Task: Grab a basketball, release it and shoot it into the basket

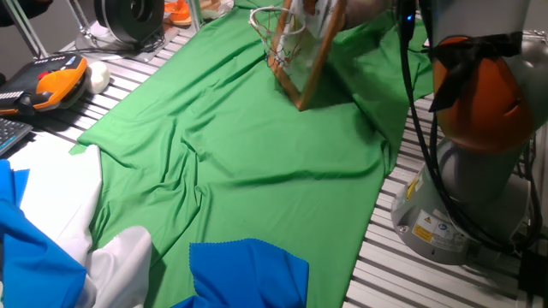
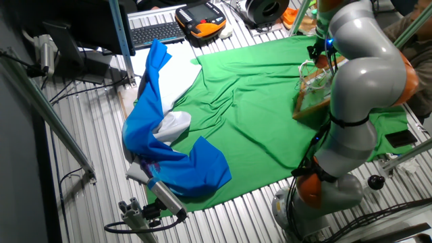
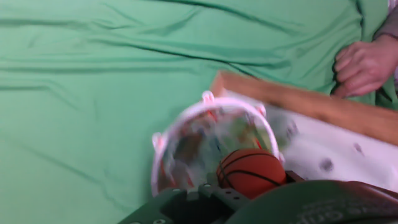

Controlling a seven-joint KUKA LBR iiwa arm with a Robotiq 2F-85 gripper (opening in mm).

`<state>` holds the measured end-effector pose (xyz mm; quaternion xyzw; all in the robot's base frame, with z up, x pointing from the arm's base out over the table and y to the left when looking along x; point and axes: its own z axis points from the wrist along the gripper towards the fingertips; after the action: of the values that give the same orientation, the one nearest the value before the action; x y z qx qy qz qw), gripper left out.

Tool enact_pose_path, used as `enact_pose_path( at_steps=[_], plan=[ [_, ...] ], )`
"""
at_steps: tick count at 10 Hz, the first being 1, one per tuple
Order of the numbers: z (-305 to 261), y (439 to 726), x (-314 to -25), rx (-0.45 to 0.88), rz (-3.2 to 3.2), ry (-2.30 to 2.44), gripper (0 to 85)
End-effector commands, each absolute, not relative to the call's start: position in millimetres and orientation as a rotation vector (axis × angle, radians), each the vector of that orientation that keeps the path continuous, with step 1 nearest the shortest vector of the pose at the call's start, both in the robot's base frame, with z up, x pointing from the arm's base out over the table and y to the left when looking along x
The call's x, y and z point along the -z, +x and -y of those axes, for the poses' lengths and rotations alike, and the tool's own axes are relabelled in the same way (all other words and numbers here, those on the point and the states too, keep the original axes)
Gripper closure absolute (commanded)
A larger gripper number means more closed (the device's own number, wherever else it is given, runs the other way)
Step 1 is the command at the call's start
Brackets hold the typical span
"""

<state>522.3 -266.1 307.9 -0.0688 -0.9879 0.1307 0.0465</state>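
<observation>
In the hand view the dark body of the end effector (image 3: pixel 249 202) fills the bottom edge, and the basketball (image 3: pixel 250 172) sits right against it at lower centre, directly over the white rim of the basket (image 3: pixel 214 146); the fingers are out of sight there, so I cannot tell whether they are clamped on the ball or apart. Beyond the hoop runs the wooden edge of the backboard, and past it, at the upper right, a person's hand (image 3: pixel 365 65) rests on the green cloth (image 3: pixel 93 93). From one fixed view the slatted metal table (image 1: pixel 402 274) shows at lower right, with a blue cloth (image 1: pixel 248 274) and a white cloth (image 1: pixel 68 205) lying over the green one at the lower left of the frame. Further back the basket stands tilted at upper centre, and an orange-and-black pendant (image 1: pixel 56 81) lies at the upper left with a white ball (image 1: pixel 99 77) just beside it. In the other fixed view the grey arm (image 2: pixel 358 74) arches over the basket at the right and hides part of it; a keyboard (image 2: pixel 155 32) lies at the top.
</observation>
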Motion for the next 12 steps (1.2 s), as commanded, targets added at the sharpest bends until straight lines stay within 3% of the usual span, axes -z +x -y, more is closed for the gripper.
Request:
enact_pose_path(
  at_steps=[1,3,5,6,7,11,12],
  plan=[
    [267.4,520.4,-296.7,-0.400,3.042,-0.215,85.0],
    [269.3,518.5,-285.0,-0.394,3.069,-0.219,85.0],
    [267.5,515.8,-283.0,-0.416,3.081,-0.239,51.0],
    [267.5,515.9,-282.8,-0.412,3.080,-0.253,51.0],
    [267.5,515.9,-282.8,-0.412,3.080,-0.260,34.0],
    [267.6,516.1,-282.7,-0.387,3.077,-0.310,34.0],
    [267.4,516.1,-282.8,-0.384,3.056,-0.342,17.0]
  ],
)
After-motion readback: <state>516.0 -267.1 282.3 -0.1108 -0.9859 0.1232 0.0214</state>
